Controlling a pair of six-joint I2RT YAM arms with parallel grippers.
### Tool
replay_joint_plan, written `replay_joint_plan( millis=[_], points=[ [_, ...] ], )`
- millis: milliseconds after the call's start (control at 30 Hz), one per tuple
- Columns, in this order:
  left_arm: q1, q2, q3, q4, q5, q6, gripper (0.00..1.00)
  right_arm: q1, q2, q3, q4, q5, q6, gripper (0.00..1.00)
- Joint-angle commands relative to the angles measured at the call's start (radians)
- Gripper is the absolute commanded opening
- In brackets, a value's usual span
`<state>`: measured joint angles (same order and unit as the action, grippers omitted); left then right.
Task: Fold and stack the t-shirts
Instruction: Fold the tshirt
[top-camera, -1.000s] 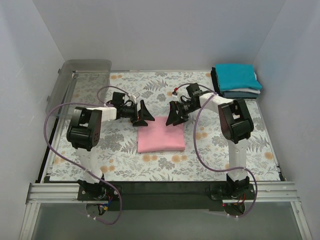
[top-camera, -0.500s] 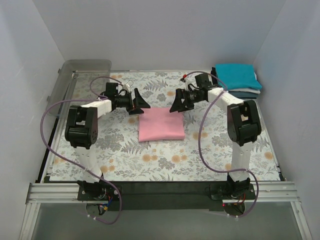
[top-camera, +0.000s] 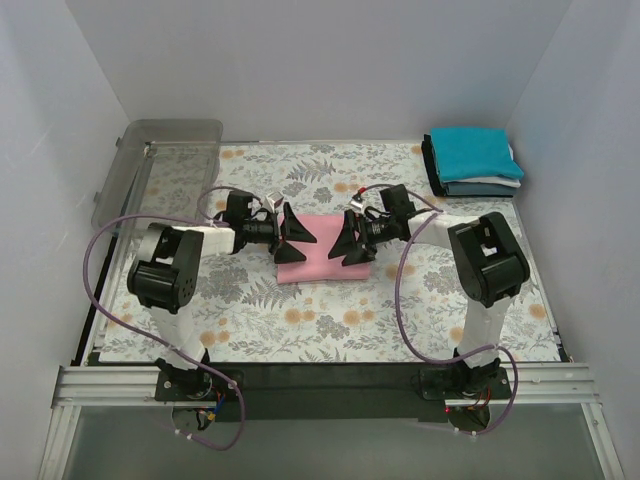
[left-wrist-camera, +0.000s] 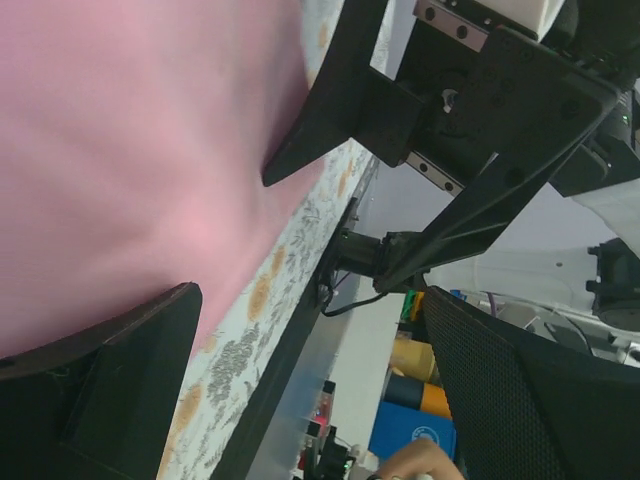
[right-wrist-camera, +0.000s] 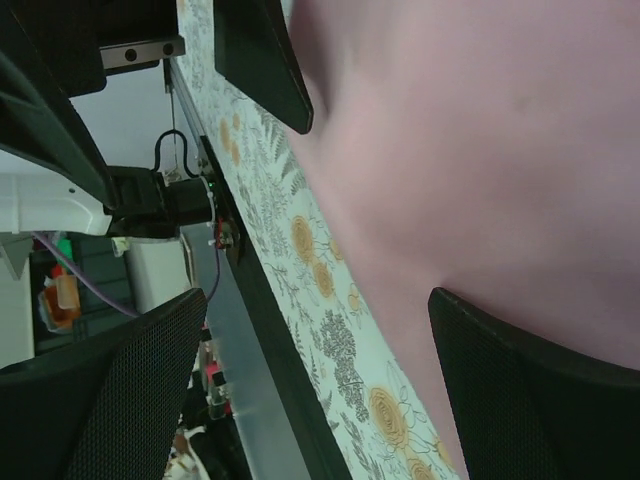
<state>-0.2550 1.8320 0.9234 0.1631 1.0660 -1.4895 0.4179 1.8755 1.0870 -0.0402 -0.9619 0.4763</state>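
A pink t-shirt (top-camera: 322, 258), folded into a rectangle, lies on the floral table cloth (top-camera: 250, 310) mid-table. My left gripper (top-camera: 298, 236) is open and empty, low over the shirt's left part. My right gripper (top-camera: 350, 244) is open and empty, low over its right part, facing the left one. In the left wrist view the pink shirt (left-wrist-camera: 130, 150) fills the upper left, with my own fingers (left-wrist-camera: 110, 390) wide apart. In the right wrist view the pink shirt (right-wrist-camera: 480, 150) fills the upper right. A stack of folded shirts (top-camera: 475, 160), teal on top, sits at the back right.
A clear plastic bin (top-camera: 160, 165) stands at the back left corner. White walls close in the table on three sides. The black table rail (top-camera: 330, 375) runs along the near edge between the arm bases.
Both grippers drew back beyond the shirt's far edge, then came forward and up over its sides. The pink shirt has shifted a little away from the arm bases.
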Motion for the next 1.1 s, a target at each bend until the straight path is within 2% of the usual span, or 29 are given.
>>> replay_joint_plan(
  millis=[0, 167, 267, 333, 400, 433, 467, 567, 633, 700, 767, 900, 933, 1067],
  points=[
    [0.011, 0.056, -0.037, 0.032, -0.049, -0.042, 0.93, -0.014, 0.062, -0.019, 0.072, 0.008, 0.042, 0.98],
    [0.034, 0.113, -0.086, 0.024, -0.071, -0.009, 0.93, -0.048, 0.126, -0.027, 0.068, 0.023, 0.028, 0.98],
    [0.045, 0.063, -0.093, -0.003, -0.055, 0.055, 0.94, -0.057, 0.091, -0.032, 0.066, -0.007, 0.036, 0.98],
    [0.043, 0.015, -0.107, 0.006, 0.017, 0.054, 0.94, -0.051, 0.016, -0.041, 0.077, -0.029, 0.077, 0.98],
    [0.036, -0.089, -0.156, 0.131, 0.063, -0.016, 0.94, -0.044, -0.077, -0.073, 0.114, -0.037, 0.12, 0.98],
    [0.031, -0.127, -0.184, 0.198, 0.069, -0.111, 0.94, -0.036, -0.107, -0.093, 0.178, -0.038, 0.158, 0.98],
    [0.025, -0.189, -0.246, 0.34, 0.072, -0.17, 0.94, -0.03, -0.133, -0.111, 0.203, -0.032, 0.221, 0.98],
    [-0.035, -0.244, -0.319, 0.511, 0.042, -0.307, 0.95, 0.001, -0.191, -0.198, 0.293, -0.029, 0.322, 0.98],
    [-0.058, -0.244, -0.366, 0.619, -0.009, -0.385, 0.95, 0.01, -0.197, -0.243, 0.398, -0.023, 0.389, 0.98],
    [-0.087, -0.189, -0.418, 0.798, -0.05, -0.506, 0.95, 0.012, -0.182, -0.301, 0.517, -0.02, 0.499, 0.98],
    [-0.105, -0.147, -0.431, 0.942, -0.069, -0.563, 0.95, 0.012, -0.164, -0.321, 0.571, -0.021, 0.553, 0.98],
    [-0.136, -0.071, -0.397, 1.012, -0.109, -0.62, 0.96, 0.012, -0.095, -0.348, 0.748, -0.04, 0.706, 0.98],
    [-0.139, -0.054, -0.39, 1.027, -0.11, -0.63, 0.96, 0.015, -0.081, -0.352, 0.848, -0.049, 0.737, 0.98],
    [-0.15, 0.01, -0.353, 1.076, -0.113, -0.683, 0.97, 0.028, -0.038, -0.361, 1.065, -0.069, 0.873, 0.96]
  ],
)
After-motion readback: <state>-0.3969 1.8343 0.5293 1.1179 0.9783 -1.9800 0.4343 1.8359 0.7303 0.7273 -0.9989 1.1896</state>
